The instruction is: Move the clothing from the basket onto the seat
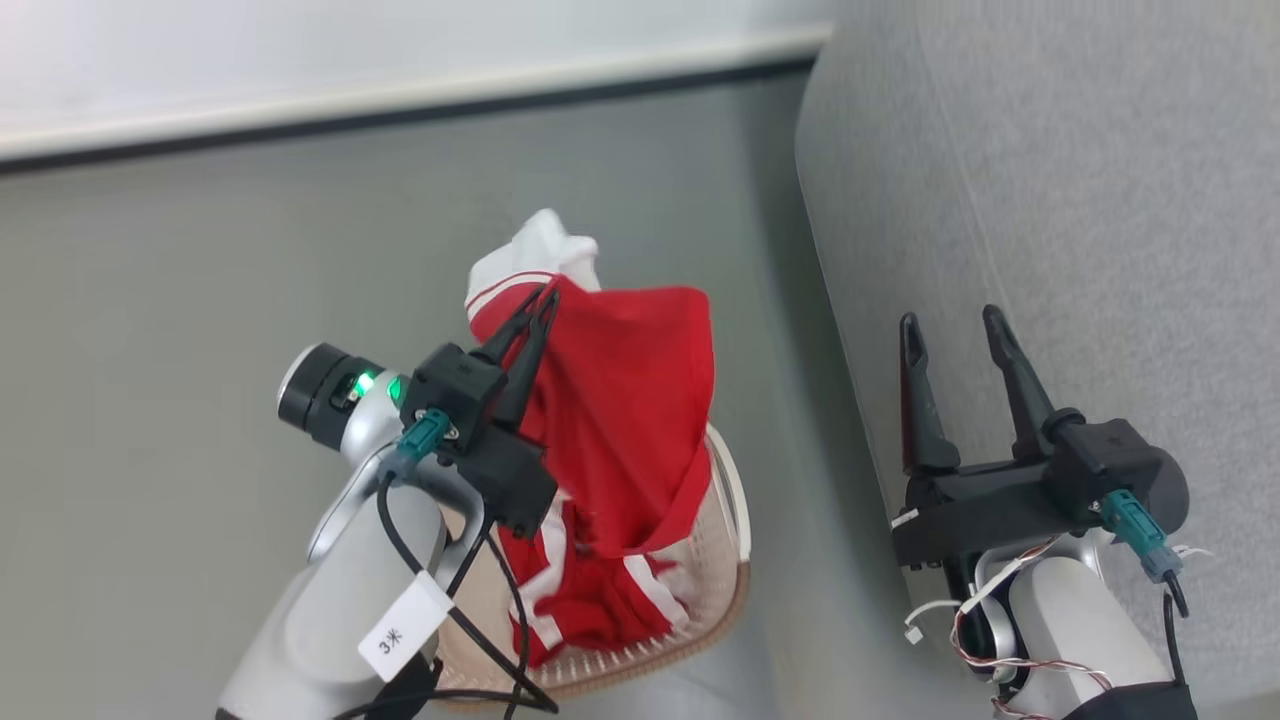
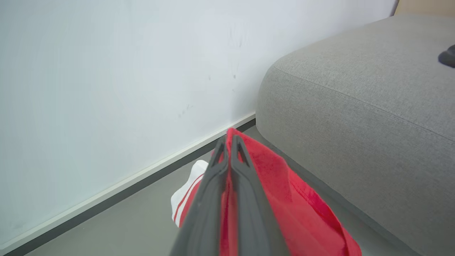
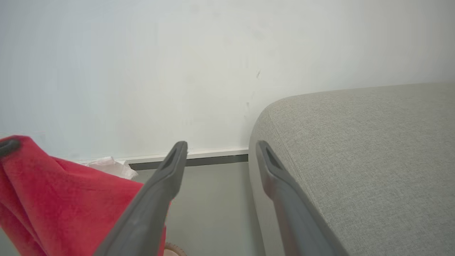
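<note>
Head view: my left gripper [image 1: 539,303] clamps one red garment [image 1: 630,420] above the basket [image 1: 742,520]; its hem could snag the rim. Left wrist view: that thin pinch may slip short of the seat [image 2: 355,106]. Right wrist view: my right gripper [image 3: 220,145] is spread, empty.

text: "3米" | on: white tag [image 1: 403,622] | tag hangs on: black cable [image 1: 396,536]

Left gripper [image 1: 545,293] is pinching red garment [image 1: 630,400] up over basket [image 1: 738,590] (second garment [image 1: 590,590] lying inside); right gripper [image 1: 950,318] hovering, fingers spread, at seat [image 1: 1100,200] edge.
</note>
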Motion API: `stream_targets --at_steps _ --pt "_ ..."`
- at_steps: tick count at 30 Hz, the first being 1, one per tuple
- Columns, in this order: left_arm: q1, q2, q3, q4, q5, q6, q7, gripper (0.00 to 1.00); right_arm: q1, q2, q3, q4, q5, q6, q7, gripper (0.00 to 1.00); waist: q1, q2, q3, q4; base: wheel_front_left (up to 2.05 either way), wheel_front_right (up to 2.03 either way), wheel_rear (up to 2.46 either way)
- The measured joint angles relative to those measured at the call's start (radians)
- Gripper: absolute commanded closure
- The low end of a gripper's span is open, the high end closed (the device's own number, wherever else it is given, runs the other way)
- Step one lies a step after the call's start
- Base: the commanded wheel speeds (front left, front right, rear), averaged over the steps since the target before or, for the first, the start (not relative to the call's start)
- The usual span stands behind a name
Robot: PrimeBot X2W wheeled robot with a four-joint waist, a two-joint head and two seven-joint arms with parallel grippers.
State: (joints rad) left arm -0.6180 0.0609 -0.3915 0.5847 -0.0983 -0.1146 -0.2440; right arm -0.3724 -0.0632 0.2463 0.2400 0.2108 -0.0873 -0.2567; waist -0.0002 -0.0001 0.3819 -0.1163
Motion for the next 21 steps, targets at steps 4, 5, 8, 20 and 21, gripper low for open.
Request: stream_targets --at_steps 4,5,8,20,21 --pt "-0.016 -0.002 0.001 -0.015 -0.014 0.0 0.0 1.0 0.004 -0.002 0.014 0.022 -0.002 0.022 0.0 0.0 0.0 0.0 -0.06 0.015 0.0 0.0 0.0" --pt "-0.02 -0.002 0.001 -0.018 -0.021 -0.001 0.0 1.0 0.005 -0.002 0.019 0.027 -0.003 0.028 0.0 0.0 0.0 0.0 -0.075 0.017 0.0 0.0 0.0" --pt "-0.036 -0.004 0.002 -0.021 -0.032 -0.001 0.0 1.0 0.012 -0.004 0.033 0.04 -0.011 0.045 0.0 0.0 -0.0001 0.0 -0.121 0.024 0.0 0.0 0.0" --pt "-0.079 -0.019 -0.014 0.008 -0.095 -0.002 0.016 1.0 0.084 -0.02 0.105 0.11 -0.027 0.125 0.0 0.0 0.0 0.0 -0.303 0.035 0.0 0.0 0.0" --pt "-0.079 -0.019 -0.02 0.008 -0.095 -0.002 0.023 1.0 0.092 -0.019 0.114 0.111 -0.028 0.133 0.0 0.0 0.0 0.0 -0.318 0.036 0.0 0.0 0.0"
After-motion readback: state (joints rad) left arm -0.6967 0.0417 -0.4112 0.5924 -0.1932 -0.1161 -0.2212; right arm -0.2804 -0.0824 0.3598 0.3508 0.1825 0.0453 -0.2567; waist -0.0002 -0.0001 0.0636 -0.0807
